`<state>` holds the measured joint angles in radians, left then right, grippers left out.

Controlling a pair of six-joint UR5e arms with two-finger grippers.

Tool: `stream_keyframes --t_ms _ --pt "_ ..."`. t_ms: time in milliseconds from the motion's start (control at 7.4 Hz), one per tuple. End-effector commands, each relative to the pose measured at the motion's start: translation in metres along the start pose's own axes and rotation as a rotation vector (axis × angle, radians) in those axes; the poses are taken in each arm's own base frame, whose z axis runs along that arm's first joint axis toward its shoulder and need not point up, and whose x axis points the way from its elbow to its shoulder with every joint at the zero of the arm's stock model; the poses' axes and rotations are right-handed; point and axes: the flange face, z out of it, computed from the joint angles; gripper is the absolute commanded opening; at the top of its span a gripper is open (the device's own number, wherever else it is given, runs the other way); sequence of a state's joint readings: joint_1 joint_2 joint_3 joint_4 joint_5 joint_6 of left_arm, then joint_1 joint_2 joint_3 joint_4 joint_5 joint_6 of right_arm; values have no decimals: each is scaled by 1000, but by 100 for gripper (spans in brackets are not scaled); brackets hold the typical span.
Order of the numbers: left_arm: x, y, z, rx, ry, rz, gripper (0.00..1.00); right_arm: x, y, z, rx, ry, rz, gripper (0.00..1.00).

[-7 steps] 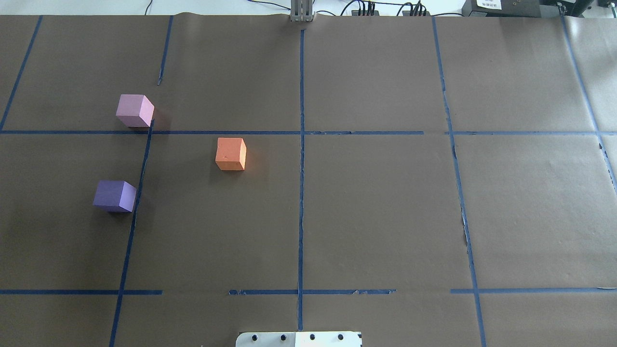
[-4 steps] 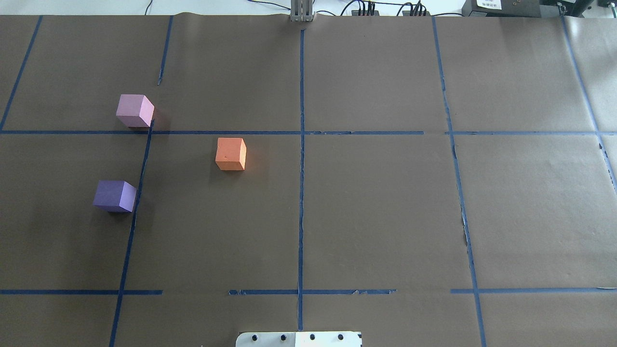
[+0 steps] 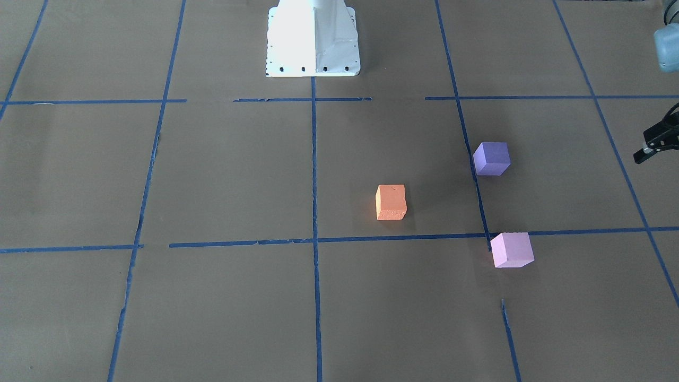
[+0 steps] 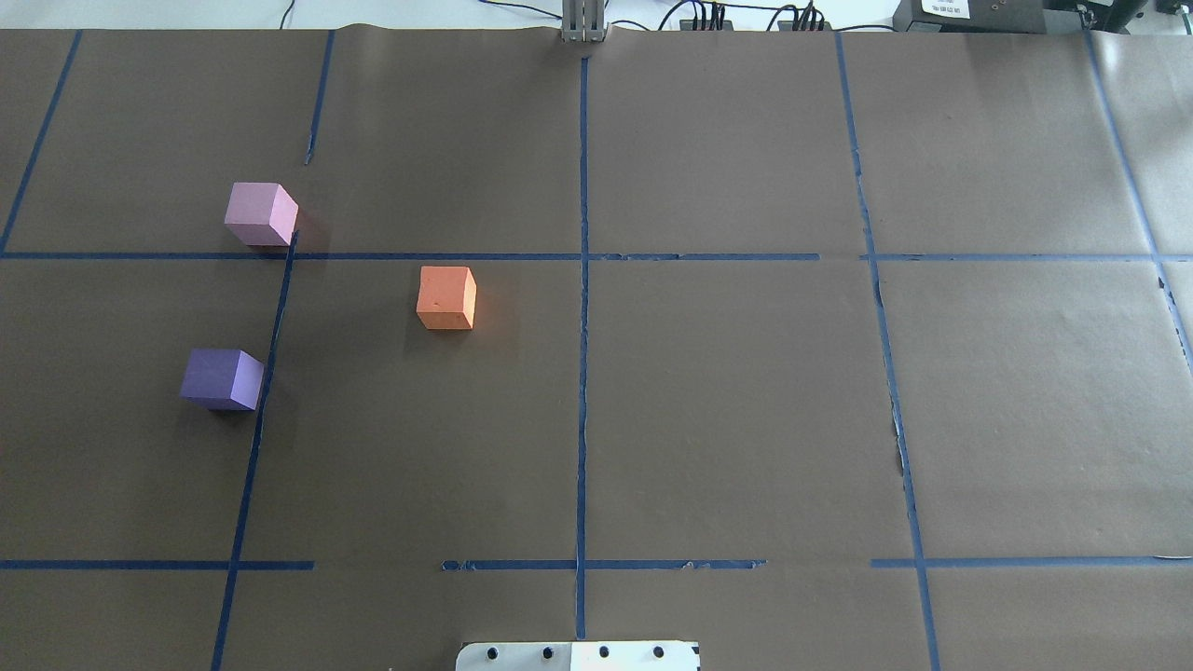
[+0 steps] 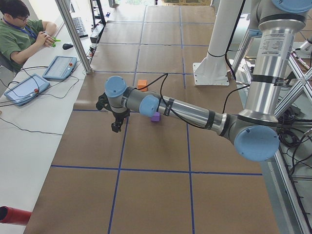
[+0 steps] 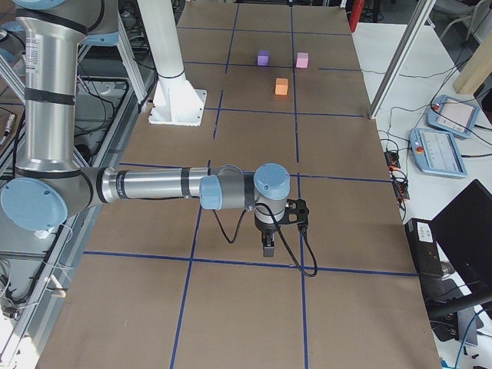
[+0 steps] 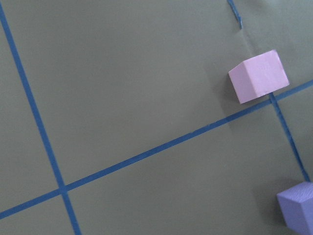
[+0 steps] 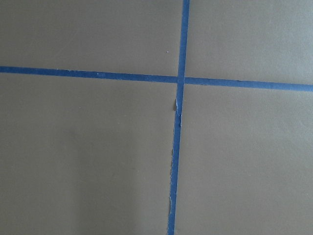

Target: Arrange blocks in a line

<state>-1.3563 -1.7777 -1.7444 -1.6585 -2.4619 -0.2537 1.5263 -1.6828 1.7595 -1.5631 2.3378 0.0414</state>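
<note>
The left gripper (image 5: 115, 128) hangs over the table's left end, touching no block. I cannot tell if its fingers are apart or together. The right gripper (image 6: 267, 247) is far off at the other end, and I cannot tell there either. On the brown paper (image 4: 746, 401), the orange block (image 4: 446, 296), purple block (image 4: 222, 378) and pink block (image 4: 262, 213) sit apart, not in a line. They look light. A gripper coming down off-centre could knock one away.
</note>
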Motion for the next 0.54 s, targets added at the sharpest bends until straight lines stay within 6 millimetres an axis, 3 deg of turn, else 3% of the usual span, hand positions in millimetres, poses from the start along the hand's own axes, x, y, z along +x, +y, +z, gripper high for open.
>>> stream_keyframes --t_ms 0,270,405 --pt "133 -52 30 -21 81 -115 100 0 0 0 0 0 0 100" --pt "256 -68 61 -63 146 -199 100 0 0 0 0 0 0 100" --pt "298 -63 95 -13 93 -141 100 0 0 0 0 0 0 100"
